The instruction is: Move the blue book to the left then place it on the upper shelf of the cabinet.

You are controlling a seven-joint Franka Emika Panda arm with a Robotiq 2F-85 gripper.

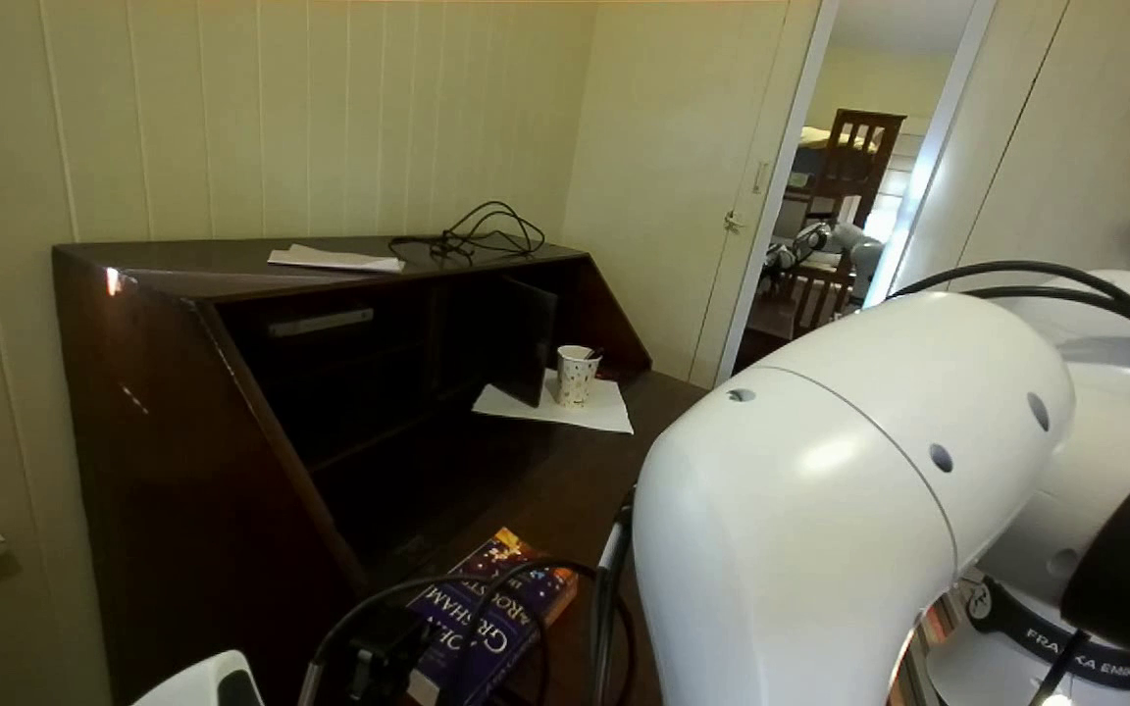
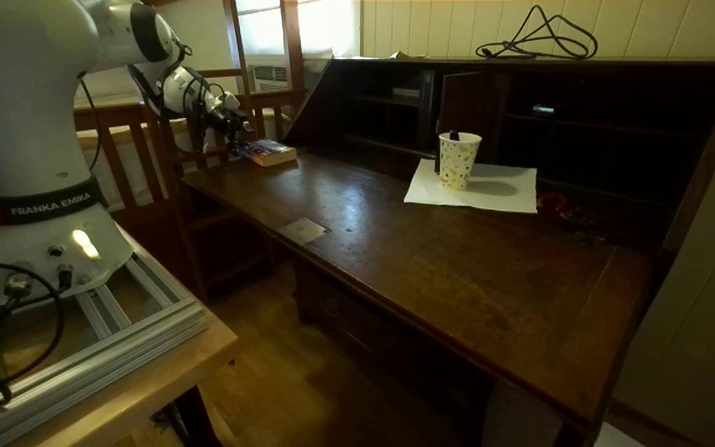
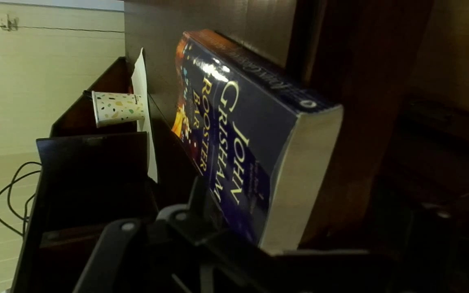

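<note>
The arm [image 2: 35, 49] reaches out from its base and bends downward, with the gripper [image 2: 241, 139] low at one end of the blue book [image 2: 270, 151]. The fingers [image 3: 197, 197] stand wide apart (if they touch the book, I cannot tell). The book lies flat on the cabinet [image 2: 407, 254]. I count one book, one paper cup [image 2: 458, 158] on one white sheet [image 2: 500, 197], one black cable [image 1: 454, 241] above.

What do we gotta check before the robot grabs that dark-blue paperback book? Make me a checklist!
1. Black two-fingered gripper open: ok.
2. Dark-blue paperback book resting on the dark-brown wooden desk: ok.
3. Book squarely lined up for gripping: cannot tell.
4. Dark-brown wooden upper shelf wholly clear: not ok, a flat pale thing lies there.
5. Speckled white paper cup upright, apart from the book: ok.
</note>
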